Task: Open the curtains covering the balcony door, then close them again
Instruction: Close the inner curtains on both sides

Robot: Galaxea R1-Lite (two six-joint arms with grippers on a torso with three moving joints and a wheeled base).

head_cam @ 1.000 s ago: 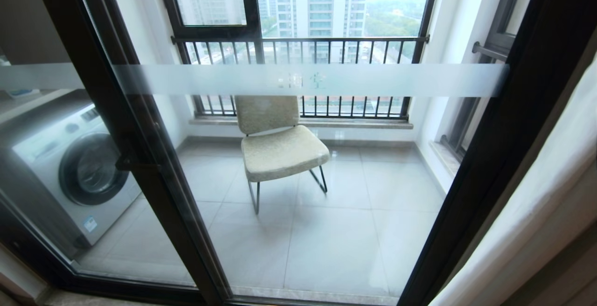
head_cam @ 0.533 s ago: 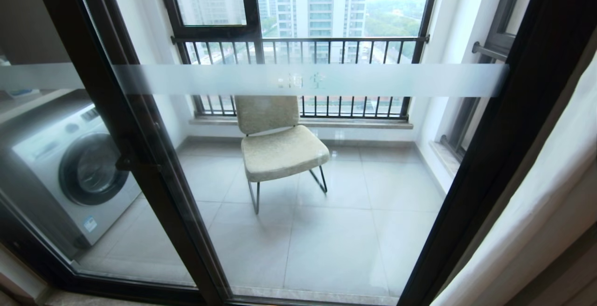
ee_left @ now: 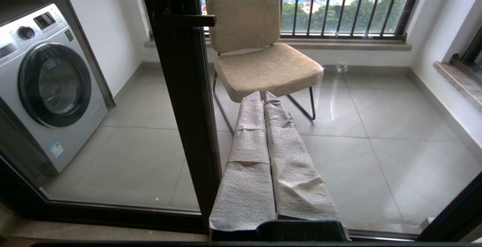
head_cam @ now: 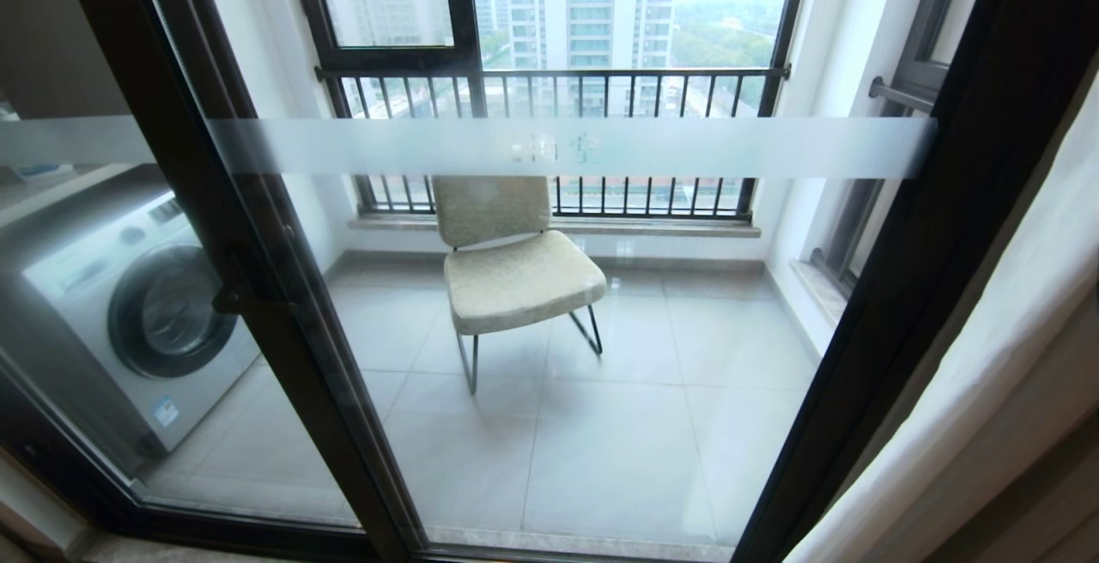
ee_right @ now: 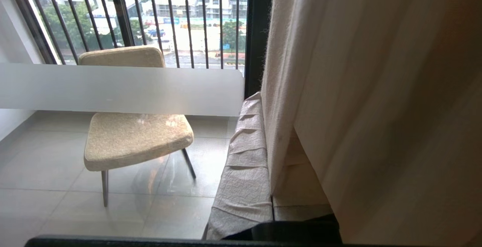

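My right gripper (ee_right: 265, 100) sits at lower centre of the right wrist view, fingers pressed together with a fold of the curtains (ee_right: 361, 100) caught between them; only the left finger (ee_right: 244, 156) shows fully, the other is buried under fabric. The beige drape fills the whole right half of that frame, hanging against the dark door frame. In the head view the curtains (head_cam: 987, 391) are bunched at the far right edge, so the balcony door (head_cam: 901, 271) glass is uncovered across the rest of the frame. My left gripper (ee_left: 263, 98) is at lower centre of the left wrist view, jaws closed on nothing, pointing at the chair, right of the door's middle post with the black handle (ee_left: 184, 20) at upper centre. Behind the glass: a beige chair (head_cam: 511, 267) mid-frame, a washing machine (head_cam: 129, 314) at left, a barred railing (head_cam: 549, 142) along the far window at top. A frosted band (head_cam: 567, 147) crosses the glass. Neither arm shows in the head view.
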